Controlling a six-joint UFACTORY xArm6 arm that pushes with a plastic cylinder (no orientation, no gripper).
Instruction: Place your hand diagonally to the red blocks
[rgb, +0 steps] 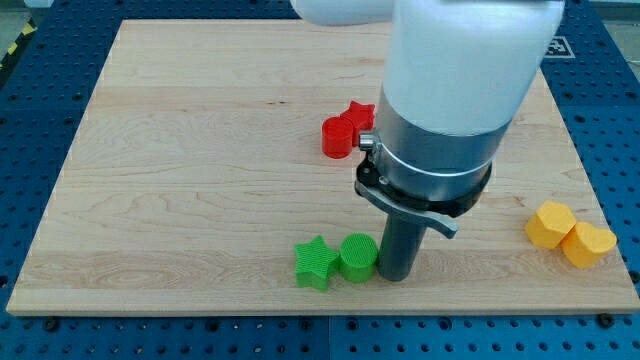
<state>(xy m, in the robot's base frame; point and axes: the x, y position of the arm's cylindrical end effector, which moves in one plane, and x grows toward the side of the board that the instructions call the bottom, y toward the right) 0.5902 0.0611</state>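
Two red blocks sit together near the board's middle: a red cylinder-like block (338, 137) and a red star (359, 115) just behind it, partly hidden by the arm. My tip (394, 277) rests on the board near the view's bottom, well below the red blocks and a little to their right. It touches or nearly touches the right side of a green cylinder (358, 257). A green star (315, 263) lies against that cylinder's left side.
Two yellow blocks (571, 235) sit together near the board's right edge. The wooden board (180, 180) lies on a blue perforated table. The arm's white and grey body (450, 110) hides the board's upper right part.
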